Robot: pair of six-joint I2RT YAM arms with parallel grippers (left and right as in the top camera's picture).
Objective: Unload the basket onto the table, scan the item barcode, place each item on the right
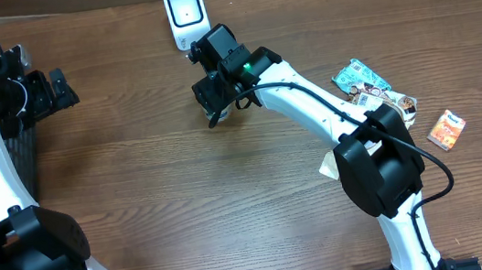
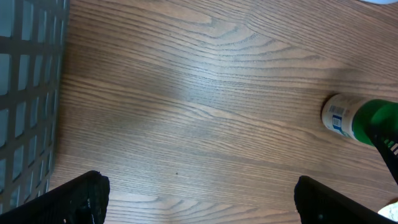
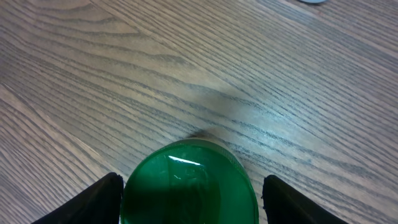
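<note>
Left gripper [image 1: 53, 90] spread wide, beside mesh basket [image 2: 25, 93]. White scanner [image 1: 184, 13] at table's far edge. Just before it, green-capped bottle [image 2: 341, 116] stands upright between right gripper [image 3: 193, 190] fingers. Clamped or just clear of cap: cannot tell. Snack packets [image 1: 361, 80] further right.

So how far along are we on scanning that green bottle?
Done: the green bottle is near the scanner, away from the other packets. In hand: the right end effector straddles it, grip unclear. Left: no view shows its barcode facing the scanner; the left end effector is open and empty.
</note>
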